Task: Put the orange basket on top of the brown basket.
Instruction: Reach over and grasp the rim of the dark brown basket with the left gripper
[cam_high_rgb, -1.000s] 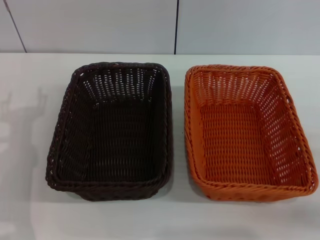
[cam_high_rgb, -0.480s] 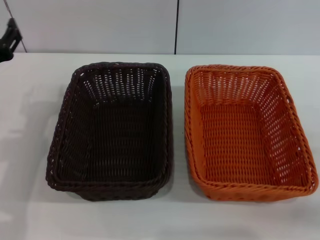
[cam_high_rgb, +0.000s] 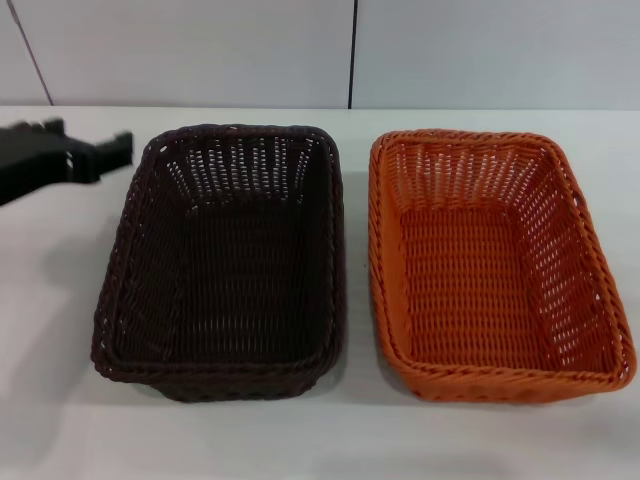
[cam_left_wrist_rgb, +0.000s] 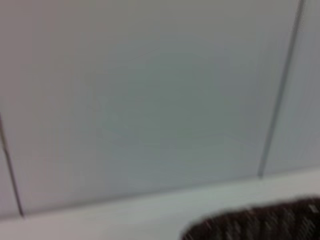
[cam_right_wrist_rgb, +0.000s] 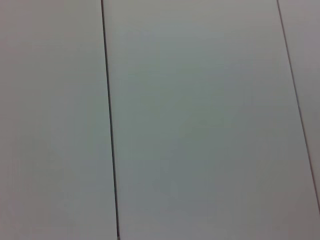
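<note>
The brown basket stands on the white table, left of centre in the head view. The orange basket stands beside it on the right, with a narrow gap between them. Both are upright and empty. My left gripper reaches in from the left edge, just outside the brown basket's far left corner and close to its rim. A part of the brown basket's rim shows in the left wrist view. My right gripper is out of view; its wrist view shows only wall panels.
The white table runs back to a pale panelled wall behind the baskets. Bare table lies in front of both baskets and to the left of the brown one.
My left gripper has come into view from the left edge and moved right, down to the brown basket's far left corner. The baskets have not moved.
</note>
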